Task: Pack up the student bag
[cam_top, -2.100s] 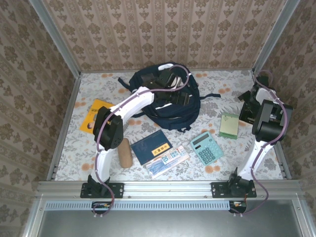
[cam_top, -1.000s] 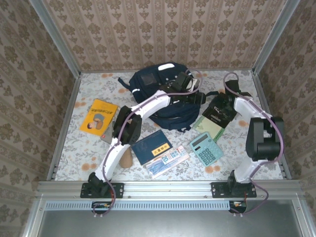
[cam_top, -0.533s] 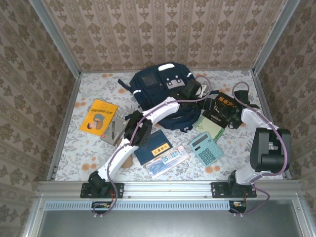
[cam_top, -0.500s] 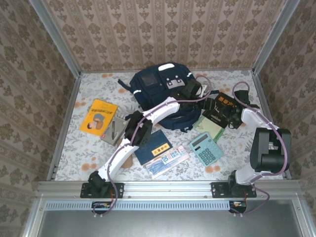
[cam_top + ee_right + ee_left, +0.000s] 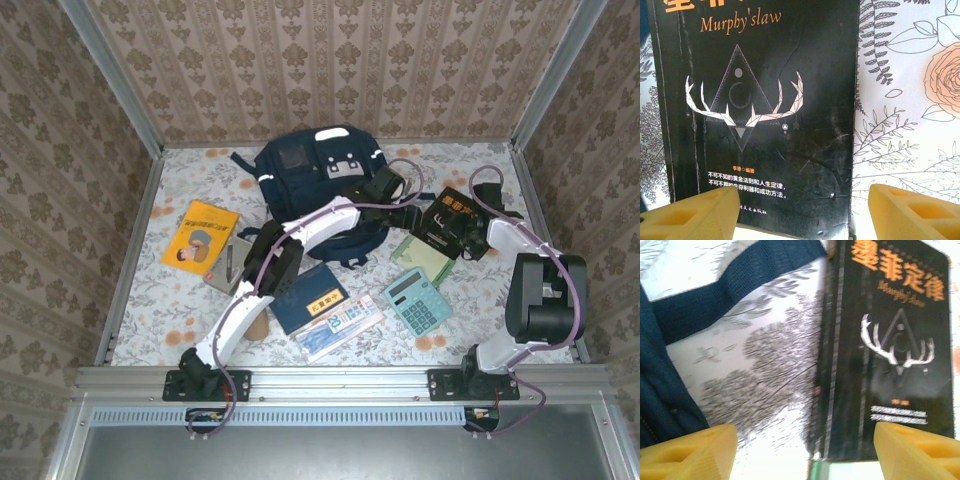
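The student bag (image 5: 318,175) lies at the back middle of the table, dark navy with white-grey patches. Its navy strap (image 5: 735,285) crosses the left wrist view. A black book (image 5: 450,222) titled "Murphy's law" lies to the right of the bag, its near end resting on a green notebook (image 5: 420,258). My left gripper (image 5: 405,212) is open between the bag and the black book (image 5: 890,350), and its yellow fingertips (image 5: 690,450) hold nothing. My right gripper (image 5: 468,236) is open over the black book (image 5: 765,100), with its fingertips (image 5: 915,210) spread less wide than the cover.
A teal calculator (image 5: 418,300), a blue book (image 5: 308,297) and a clear pencil pack (image 5: 340,325) lie in front. A yellow book (image 5: 200,235) and a grey pad with a pen (image 5: 228,265) are at the left. A wooden cylinder (image 5: 255,322) lies under the left arm.
Over two seconds the right arm swung in from the right, and the black book appeared beside the bag. In the last half second the bag's near part drew back from the book.
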`<state>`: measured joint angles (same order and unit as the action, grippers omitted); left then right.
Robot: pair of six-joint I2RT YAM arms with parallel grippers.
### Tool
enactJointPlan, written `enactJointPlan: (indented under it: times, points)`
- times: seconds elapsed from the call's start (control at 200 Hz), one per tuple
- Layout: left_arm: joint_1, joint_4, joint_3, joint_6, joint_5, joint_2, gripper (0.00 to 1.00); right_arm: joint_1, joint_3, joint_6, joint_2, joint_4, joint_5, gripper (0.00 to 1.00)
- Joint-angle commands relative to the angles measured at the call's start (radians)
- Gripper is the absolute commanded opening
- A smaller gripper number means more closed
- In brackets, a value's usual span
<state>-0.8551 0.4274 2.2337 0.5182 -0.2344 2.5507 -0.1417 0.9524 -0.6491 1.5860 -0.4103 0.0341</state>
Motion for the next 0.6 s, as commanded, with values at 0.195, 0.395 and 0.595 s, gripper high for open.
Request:
enactJointPlan:
  times: [0.195, 0.395, 0.595]
  points:
    - [-0.010, 0.074, 0.085, -0.071, -0.074, -0.017, 0.75, -0.007, 0.014, 0.026, 0.016, 0.014, -0.005, 0.69]
    - [-0.028, -0.004, 0.136, -0.051, -0.111, 0.037, 0.76, -0.007, 0.003, 0.020, -0.003, 0.036, -0.008, 0.68]
    - [-0.018, 0.060, 0.299, -0.010, -0.161, 0.195, 0.76, -0.031, 0.026, 0.006, 0.029, 0.023, -0.034, 0.68]
